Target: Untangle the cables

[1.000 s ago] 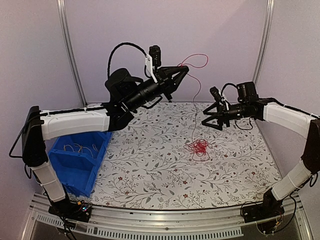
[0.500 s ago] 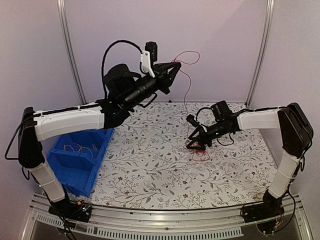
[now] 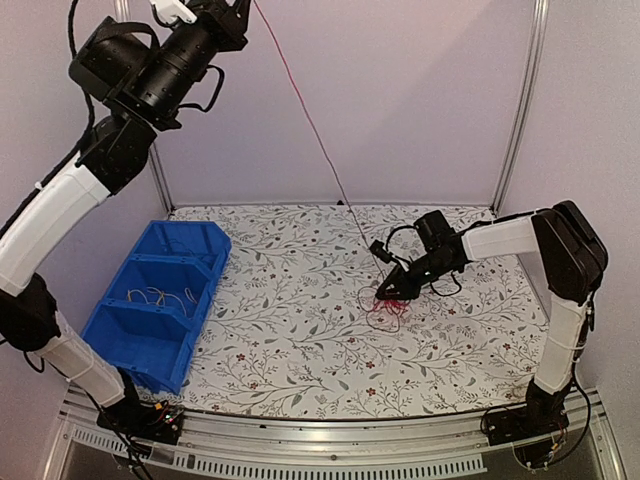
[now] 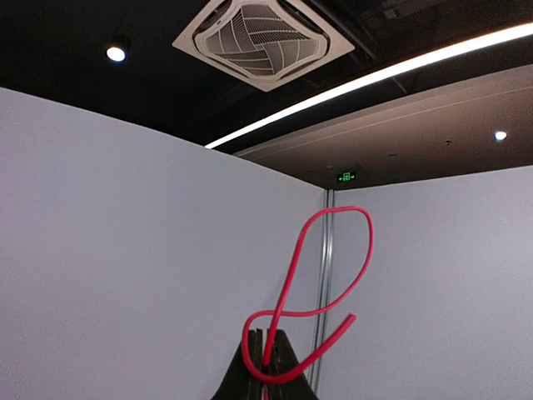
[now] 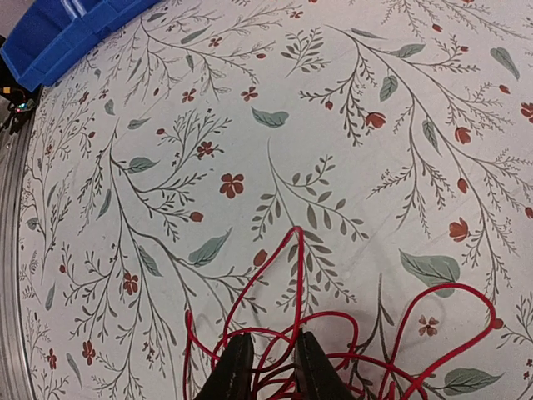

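The cables show as red strands only. A small tangled red clump (image 3: 388, 304) lies on the flowered table right of centre. One red cable (image 3: 310, 120) runs taut from it up to my left gripper (image 3: 238, 8), raised high at the top left. In the left wrist view that gripper (image 4: 266, 360) is shut on the red cable (image 4: 295, 266), whose free end curls in a loop above the fingertips. My right gripper (image 3: 393, 291) is down on the clump. In its wrist view the right gripper (image 5: 273, 367) has jaws still part open around several red strands (image 5: 297, 283).
A blue bin (image 3: 203, 298) with thin pale wires inside stands at the left of the table (image 3: 300, 350). Grey walls and metal posts enclose the back and sides. The blue bin (image 5: 50, 33) also shows in the corner of the right wrist view.
My left arm has swung up and left, pulling the red cable taut and straight. My right gripper dropped onto the clump and narrowed from wide open to part open around its strands.
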Robot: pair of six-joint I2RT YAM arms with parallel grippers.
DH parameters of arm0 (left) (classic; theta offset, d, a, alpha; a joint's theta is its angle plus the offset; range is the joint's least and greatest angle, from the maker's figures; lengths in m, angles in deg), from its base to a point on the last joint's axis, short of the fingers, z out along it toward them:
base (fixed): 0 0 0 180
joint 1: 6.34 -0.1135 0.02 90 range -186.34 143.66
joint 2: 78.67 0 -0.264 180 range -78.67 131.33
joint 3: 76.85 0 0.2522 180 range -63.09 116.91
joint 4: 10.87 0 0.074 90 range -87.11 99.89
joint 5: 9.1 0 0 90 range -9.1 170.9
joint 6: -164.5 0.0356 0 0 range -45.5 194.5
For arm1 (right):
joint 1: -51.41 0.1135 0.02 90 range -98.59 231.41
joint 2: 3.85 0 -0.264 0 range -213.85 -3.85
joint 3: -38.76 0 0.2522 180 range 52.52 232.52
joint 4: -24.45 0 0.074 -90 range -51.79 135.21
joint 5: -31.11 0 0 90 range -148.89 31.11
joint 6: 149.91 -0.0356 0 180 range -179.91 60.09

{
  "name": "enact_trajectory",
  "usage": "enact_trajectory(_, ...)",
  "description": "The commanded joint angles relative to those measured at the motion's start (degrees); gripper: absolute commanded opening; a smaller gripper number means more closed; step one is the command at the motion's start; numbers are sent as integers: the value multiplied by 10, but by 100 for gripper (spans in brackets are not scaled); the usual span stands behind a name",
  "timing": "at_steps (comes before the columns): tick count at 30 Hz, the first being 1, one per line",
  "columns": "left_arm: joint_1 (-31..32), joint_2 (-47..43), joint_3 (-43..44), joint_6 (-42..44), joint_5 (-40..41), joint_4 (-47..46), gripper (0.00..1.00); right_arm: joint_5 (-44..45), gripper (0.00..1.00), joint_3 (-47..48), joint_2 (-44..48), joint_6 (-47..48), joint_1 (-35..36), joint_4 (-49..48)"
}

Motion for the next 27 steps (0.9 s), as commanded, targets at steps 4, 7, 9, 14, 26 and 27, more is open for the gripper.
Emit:
enact_trajectory(4, -6, -38, 78, 100, 66, 84, 0, 29, 17, 24, -25, -8, -20, 27)
enact_trajectory(7, -6, -64, 78, 133, 94, 89, 0, 49, 24, 25, -29, -13, -28, 27)
enact_trajectory(9, -6, -82, 76, 156, 116, 94, 0, 50, 29, 27, -32, -19, -35, 29)
enact_trajectory(14, -6, -124, 59, 211, 181, 98, 0, 69, 32, 26, -32, -18, -46, 28)
enact_trajectory(26, -7, -147, 124, 275, 243, 156, 0, 175, 53, 57, -54, -39, -117, 41)
enact_trajectory(27, -7, -147, 121, 278, 244, 157, 0, 174, 54, 57, -50, -38, -129, 41)
